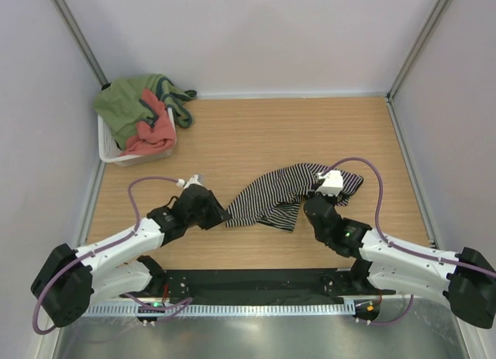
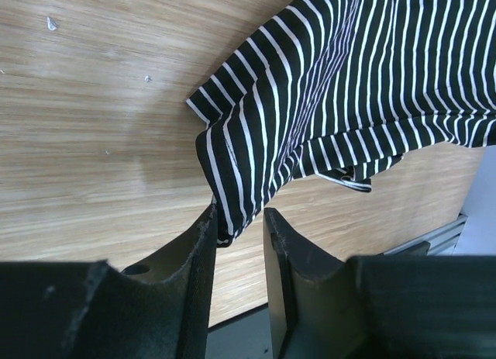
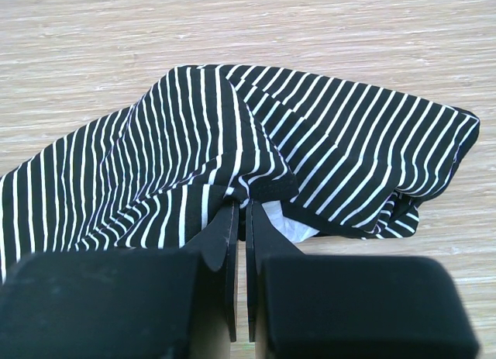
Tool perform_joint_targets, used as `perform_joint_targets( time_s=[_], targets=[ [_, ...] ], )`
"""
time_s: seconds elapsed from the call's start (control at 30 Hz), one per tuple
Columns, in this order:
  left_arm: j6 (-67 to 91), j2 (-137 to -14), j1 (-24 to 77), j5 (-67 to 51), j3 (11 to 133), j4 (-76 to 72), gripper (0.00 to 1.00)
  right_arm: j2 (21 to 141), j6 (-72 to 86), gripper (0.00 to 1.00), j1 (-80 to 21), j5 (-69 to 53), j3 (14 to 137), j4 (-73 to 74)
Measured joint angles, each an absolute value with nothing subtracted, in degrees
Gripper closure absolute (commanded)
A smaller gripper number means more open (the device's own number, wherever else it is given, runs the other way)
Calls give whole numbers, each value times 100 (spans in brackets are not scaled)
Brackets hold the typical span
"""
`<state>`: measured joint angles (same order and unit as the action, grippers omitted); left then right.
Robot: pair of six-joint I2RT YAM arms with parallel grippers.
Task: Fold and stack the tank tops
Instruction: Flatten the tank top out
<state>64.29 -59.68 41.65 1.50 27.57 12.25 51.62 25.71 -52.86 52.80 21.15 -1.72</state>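
Beneath the striped tank top [image 1: 271, 196] – worktop [image 1: 256, 130]: pale wood grain, bare on the stretch beyond the striped tank top.
Striped tank top: thin black-and-white stripes, crumpled and drawn out in a slanting band, one end low toward the left arm, the other higher toward the right arm; it lies on the wood with folds bunched along its near edge.
Left arm [image 1: 116, 250]: white with black joints, it reaches in from the near-left of the striped tank top and ends at that top's left end.
Right arm [image 1: 403, 254]: same build, it reaches in from the near-right and ends at the top's near edge, right of the middle.
White basket [image 1: 112, 153]: well apart from the striped tank top, far off to its left and beyond it; clothes are heaped in it and spill over the rim.
Green garment [image 1: 128, 107]: olive cloth on the heap, on the side farthest from the striped tank top.
Salmon-red tank top [image 1: 151, 134]: in the same basket, on the side nearer the striped tank top, with dark teal trim showing beside it.
Left fingers [image 2: 194, 281]: partly apart with a narrow gap, a corner of the striped tank top lying in that gap; a firm pinch cannot be made out.
Right fingers [image 3: 221, 250]: pressed almost together, nipping a gathered fold of the striped tank top.
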Motion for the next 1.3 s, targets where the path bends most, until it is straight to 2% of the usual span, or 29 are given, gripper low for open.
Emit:
perform_joint_targets(
  time_s=[0.2, 0.23, 0.33, 0.57, 0.73, 0.9, 0.97, 1.13, 1.3],
  targets=[
    [6434, -6152, 4244, 148, 2766, 1133, 83, 5162, 2574, 94, -5286, 5280, 2106, -172],
    [6431, -6187, 4254, 145, 2770, 1114, 90, 5162, 2576, 94, -5286, 5280, 2106, -169],
    [6418, -6267, 4274, 145, 2790, 1072, 100, 5162, 2580, 94, -5286, 5280, 2106, -172],
    [6169, -6224, 4250, 467, 3387, 1546, 100, 5129, 2585, 94, -5286, 5295, 2104, -172],
    [5719, -6139, 3592, 558, 4543, 2069, 100, 5273, 2585, 99, -4989, 5074, 2338, 191],
    [5437, -6167, 2213, 362, 5671, 2324, 100, 5898, 2580, 99, -4071, 4268, 3616, 1039],
    [5404, -6254, 1844, 200, 6095, 2353, 100, 6361, 2578, 99, -3721, 3938, 4521, 1428],
    [5391, -6718, 1385, -202, 7131, 2370, 100, 7181, 2469, 99, -3238, 3684, 6552, 2154],
    [5242, -6755, 1236, -475, 7817, 2416, 100, 7148, 2167, 99, -3197, 3452, 7752, 2805]
  ],
)
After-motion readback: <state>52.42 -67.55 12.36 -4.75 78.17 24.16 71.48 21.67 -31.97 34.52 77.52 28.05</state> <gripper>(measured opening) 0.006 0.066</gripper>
